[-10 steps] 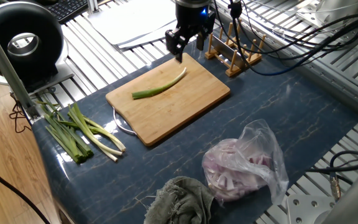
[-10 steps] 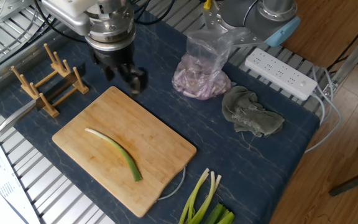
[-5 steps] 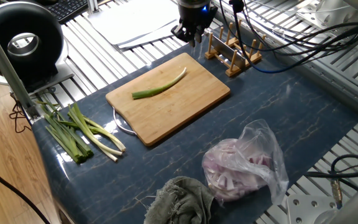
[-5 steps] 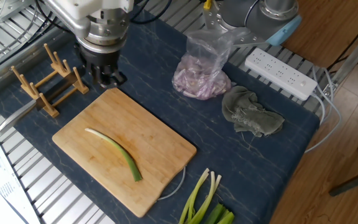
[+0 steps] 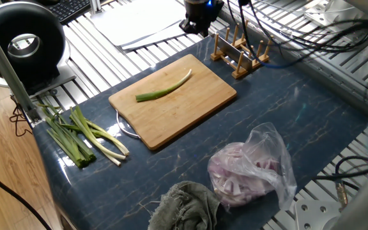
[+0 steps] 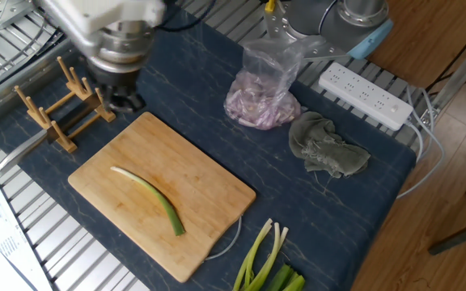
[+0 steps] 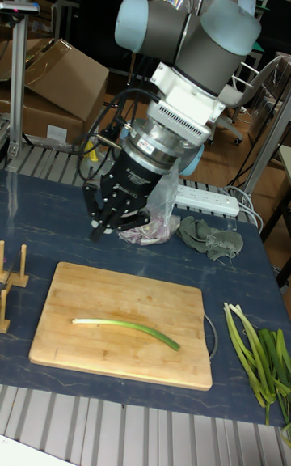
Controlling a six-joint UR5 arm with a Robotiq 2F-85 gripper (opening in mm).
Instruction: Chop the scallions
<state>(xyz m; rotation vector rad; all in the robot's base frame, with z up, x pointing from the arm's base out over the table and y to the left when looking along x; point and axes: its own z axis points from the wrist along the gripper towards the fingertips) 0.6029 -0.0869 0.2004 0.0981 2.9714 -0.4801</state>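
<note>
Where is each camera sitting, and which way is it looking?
One fixed view: high over the bundle of scallions, facing the wooden rack; the tool and part of the arm show.
The other fixed view: high on the opposite side, rack left, bag of onion slices behind; blurred tool.
Tall fixed view: low, front-on, showing the whole arm.
All share the cutting board with one scallion.

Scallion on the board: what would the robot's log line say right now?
scallion: whole, on board | gripper: empty, near rack | chopping: not started
</note>
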